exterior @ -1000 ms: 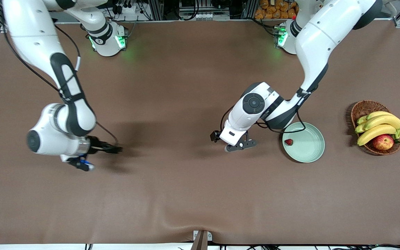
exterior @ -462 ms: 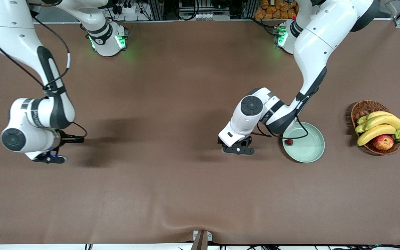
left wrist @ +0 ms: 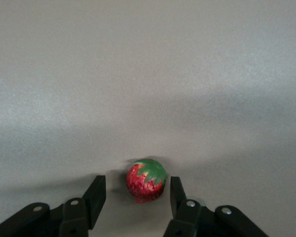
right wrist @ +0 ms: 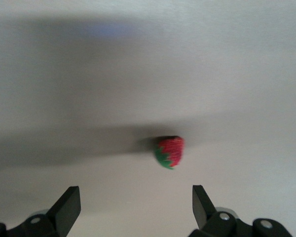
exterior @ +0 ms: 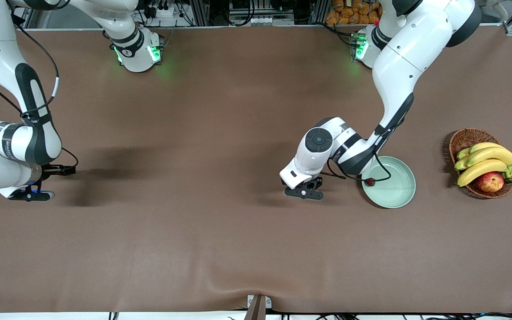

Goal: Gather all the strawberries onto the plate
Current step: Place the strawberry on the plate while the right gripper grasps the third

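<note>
One strawberry (left wrist: 147,180), dark red with a green top, lies on the brown table between the fingers (left wrist: 94,195) of my left gripper (left wrist: 136,181). The jaws stand partly closed around it, with a gap on each side. In the front view this gripper (exterior: 302,192) is low on the table beside the pale green plate (exterior: 396,186), and it hides that berry. Another strawberry (exterior: 370,181) lies in the plate by the rim. My right gripper (exterior: 29,194) is at the right arm's end of the table. It is open, and a further strawberry (right wrist: 170,151) lies just ahead of its fingertips (right wrist: 69,202).
A brown wicker basket (exterior: 465,140) holding bananas (exterior: 487,160) and an apple (exterior: 490,181) stands at the left arm's end of the table, beside the plate. A cable loops from the left wrist over the plate's rim.
The right arm has swung out toward its own end of the table. The left gripper has turned slightly over its berry, and its jaws have narrowed around it.
</note>
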### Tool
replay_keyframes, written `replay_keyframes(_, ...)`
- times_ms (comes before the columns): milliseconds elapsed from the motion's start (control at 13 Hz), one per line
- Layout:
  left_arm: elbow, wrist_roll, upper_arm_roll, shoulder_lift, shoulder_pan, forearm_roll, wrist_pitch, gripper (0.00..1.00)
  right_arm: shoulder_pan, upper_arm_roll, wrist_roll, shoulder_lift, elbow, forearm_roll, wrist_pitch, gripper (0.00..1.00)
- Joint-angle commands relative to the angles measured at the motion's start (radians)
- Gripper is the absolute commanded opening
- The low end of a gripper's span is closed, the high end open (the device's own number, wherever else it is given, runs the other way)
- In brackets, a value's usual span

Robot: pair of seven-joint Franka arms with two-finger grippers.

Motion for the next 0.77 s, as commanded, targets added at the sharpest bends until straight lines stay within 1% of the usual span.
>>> replay_keyframes(0, 0.021, 0.005, 0.008, 0.019, -0.013, 0.023, 0.014, 0.53, -0.029, 0.02, -0.009, 0.024, -0.002, -0.055, 0.016, 1.0)
replay_keyframes(154, 0.023, 0.008, 0.008, 0.03, -0.016, 0.021, 0.036, 0.26, -0.039, 0.02, -0.023, 0.048, -0.001, -0.055, 0.028, 1.0)
replay_keyframes(231, 0.024, 0.011, 0.008, 0.027, -0.014, 0.023, 0.034, 0.07, -0.054, 0.02, -0.04, 0.055, -0.002, -0.054, 0.057, 1.0)
replay_keyframes(308, 0.023, 0.011, 0.008, 0.016, -0.003, 0.023, 0.034, 0.0, -0.068, 0.021, -0.061, 0.062, -0.001, -0.052, 0.073, 1.0)
replay_keyframes(462, -0.002, 0.028, 0.006, -0.031, 0.041, 0.024, 0.03, 0.0, -0.082, 0.021, -0.081, 0.072, -0.001, -0.051, 0.108, 1.0)
replay_keyframes(615, -0.069, 0.09, -0.029, -0.097, 0.136, 0.023, 0.028, 0.0, -0.091, 0.021, -0.107, 0.088, 0.002, -0.048, 0.14, 1.0)
replay_keyframes(692, -0.112, 0.127, -0.058, -0.125, 0.209, 0.021, 0.028, 0.0, -0.097, 0.021, -0.117, 0.09, 0.002, -0.046, 0.148, 0.99)
